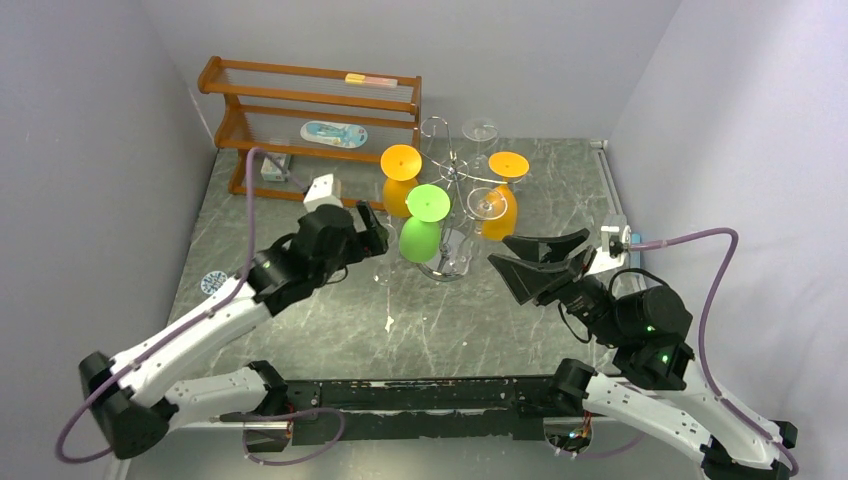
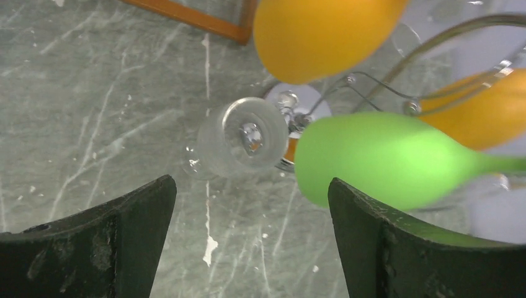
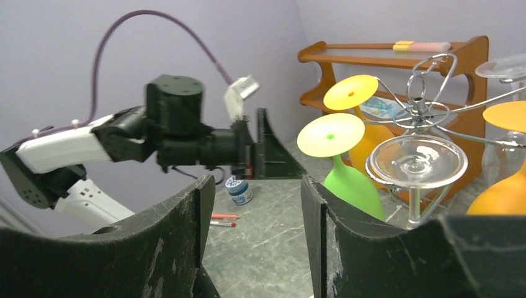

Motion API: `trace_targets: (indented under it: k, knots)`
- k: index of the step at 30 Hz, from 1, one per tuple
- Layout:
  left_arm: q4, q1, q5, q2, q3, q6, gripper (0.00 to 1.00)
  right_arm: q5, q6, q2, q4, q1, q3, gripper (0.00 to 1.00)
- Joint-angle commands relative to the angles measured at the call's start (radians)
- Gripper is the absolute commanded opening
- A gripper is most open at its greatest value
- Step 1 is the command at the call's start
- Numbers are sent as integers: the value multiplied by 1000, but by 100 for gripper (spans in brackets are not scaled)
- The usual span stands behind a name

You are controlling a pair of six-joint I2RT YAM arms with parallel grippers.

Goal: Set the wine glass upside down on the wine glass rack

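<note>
The chrome wire rack (image 1: 448,168) stands at the middle back on a round mirror base (image 1: 446,264). Two orange glasses (image 1: 400,180), a green glass (image 1: 424,222) and two clear glasses (image 1: 487,204) hang from it upside down. Another clear wine glass (image 2: 243,136) stands on the table beside the base, seen end-on in the left wrist view. My left gripper (image 1: 377,236) is open and empty above it (image 2: 251,186). My right gripper (image 1: 498,251) is open and empty, right of the rack, its jaws facing the green glass (image 3: 340,158) and a hanging clear glass (image 3: 415,162).
A brown wooden shelf rack (image 1: 310,120) stands at the back left with small items on it. A small blue-and-white jar (image 1: 213,283) and a red pen (image 3: 223,217) lie on the left of the table. Walls close in on both sides.
</note>
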Motion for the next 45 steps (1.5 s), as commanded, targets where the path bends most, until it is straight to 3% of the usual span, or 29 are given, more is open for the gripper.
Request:
trace_targets:
  k: [1, 4, 9, 17, 22, 26, 31, 35, 38, 45]
  knots:
    - [-37, 71, 45, 120, 125, 62, 96, -37, -7, -12, -5, 7, 35, 57]
    - [-17, 126, 119, 181, 124, 60, 91, -30, -7, -19, -9, 6, 32, 57]
    - [63, 194, 274, 226, 81, 80, 69, -12, -9, -26, -19, 7, 28, 57]
    - [5, 263, 403, 295, 99, 174, 59, -5, -8, -25, -16, 6, 24, 57]
    - [-13, 266, 419, 343, 101, 203, 55, -8, 1, -21, -10, 6, 17, 57]
    - [-72, 266, 414, 402, 133, 243, 39, -4, 5, -18, -18, 6, 24, 57]
    - [-149, 266, 372, 417, 159, 284, 33, -7, 11, -12, -17, 6, 31, 57]
    - [-174, 265, 348, 388, 161, 299, 21, -17, 21, 5, -14, 6, 35, 57]
    - [-187, 266, 335, 372, 159, 304, 5, -20, 29, 19, -14, 7, 39, 57]
    - [-242, 265, 260, 298, 169, 298, 5, 4, 83, 80, -20, 6, 66, 57]
